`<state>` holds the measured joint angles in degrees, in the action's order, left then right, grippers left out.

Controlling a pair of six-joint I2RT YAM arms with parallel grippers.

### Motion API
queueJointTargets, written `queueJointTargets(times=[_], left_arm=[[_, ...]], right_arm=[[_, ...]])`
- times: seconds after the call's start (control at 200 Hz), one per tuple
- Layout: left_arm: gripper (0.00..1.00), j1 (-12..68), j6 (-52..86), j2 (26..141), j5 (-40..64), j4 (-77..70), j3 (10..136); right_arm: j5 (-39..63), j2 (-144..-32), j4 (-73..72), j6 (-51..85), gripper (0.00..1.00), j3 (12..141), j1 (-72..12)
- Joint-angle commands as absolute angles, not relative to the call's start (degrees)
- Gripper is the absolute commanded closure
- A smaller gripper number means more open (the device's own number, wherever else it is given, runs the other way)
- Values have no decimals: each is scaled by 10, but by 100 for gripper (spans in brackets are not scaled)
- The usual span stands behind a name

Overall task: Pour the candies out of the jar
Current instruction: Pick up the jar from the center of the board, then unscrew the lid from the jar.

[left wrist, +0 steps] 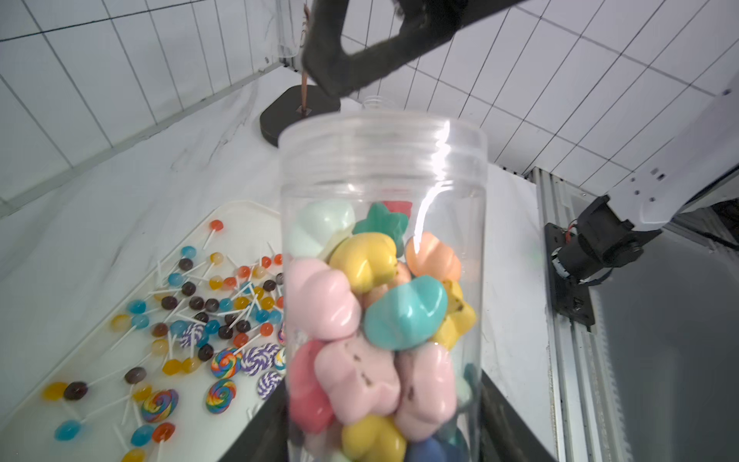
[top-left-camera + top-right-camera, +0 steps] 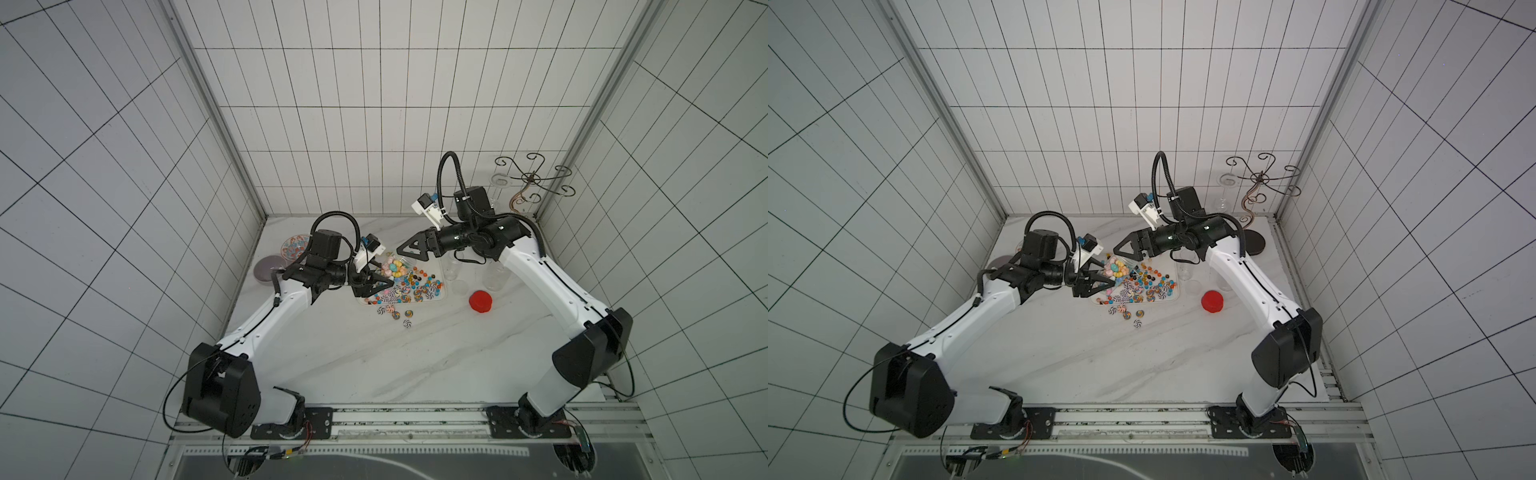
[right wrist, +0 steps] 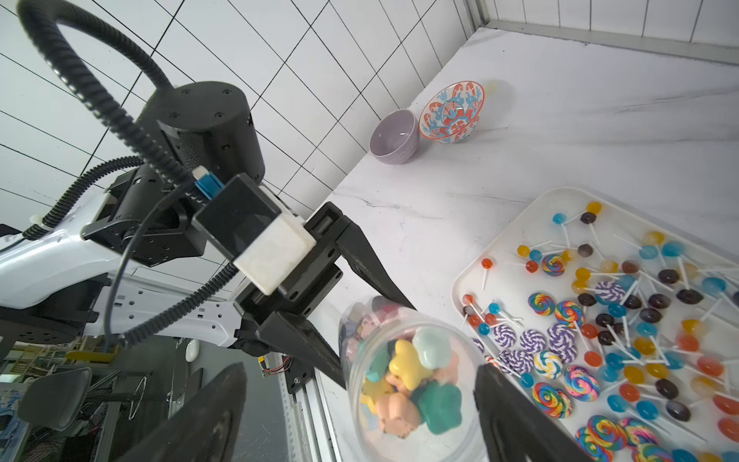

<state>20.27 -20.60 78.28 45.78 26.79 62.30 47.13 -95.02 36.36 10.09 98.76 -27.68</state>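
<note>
My left gripper (image 2: 380, 278) (image 1: 384, 440) is shut on a clear, lidless jar (image 2: 395, 268) (image 2: 1119, 268) (image 1: 384, 180), held tilted over the near-left end of a white tray (image 2: 444, 299) (image 1: 240, 208). Pastel lump candies (image 1: 404, 312) (image 3: 412, 372) fill the jar's lower part. On the tray lie ball lollipop and swirl disc candies (image 2: 415, 286) (image 3: 620, 320). Several swirl discs (image 2: 395, 313) rest on the table in front of the tray. Up by the jar's mouth my right gripper (image 2: 401, 251) (image 2: 1117, 249) (image 3: 358, 372) stands open. Its fingers straddle the rim without gripping.
A red lid (image 2: 481, 301) lies right of the tray. Clear cups (image 2: 455, 268) and another clear jar (image 2: 494, 278) stand beside the right arm. A patterned bowl (image 3: 452, 112) and a purple bowl (image 3: 394, 138) sit at the back left. A wire stand (image 2: 532, 178) occupies the back right corner.
</note>
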Motion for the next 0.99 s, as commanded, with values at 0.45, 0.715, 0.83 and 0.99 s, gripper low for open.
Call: queueJointTargets(times=[0.45,0.715,0.83,0.99], left_arm=[[73,361,-345,667,10,244,583],[73,378,-350,680,-8,240,575],[73,378,-350,671,-2,238,574],[73,378,-350,658,3,229,565]], right_arm=[[628,-911,340,194,6,817,-175],[614,-927,349,200,6,814,-196],[605,-949,343,199,6,818,-219],[600,-980,327,206,6,837,-241]])
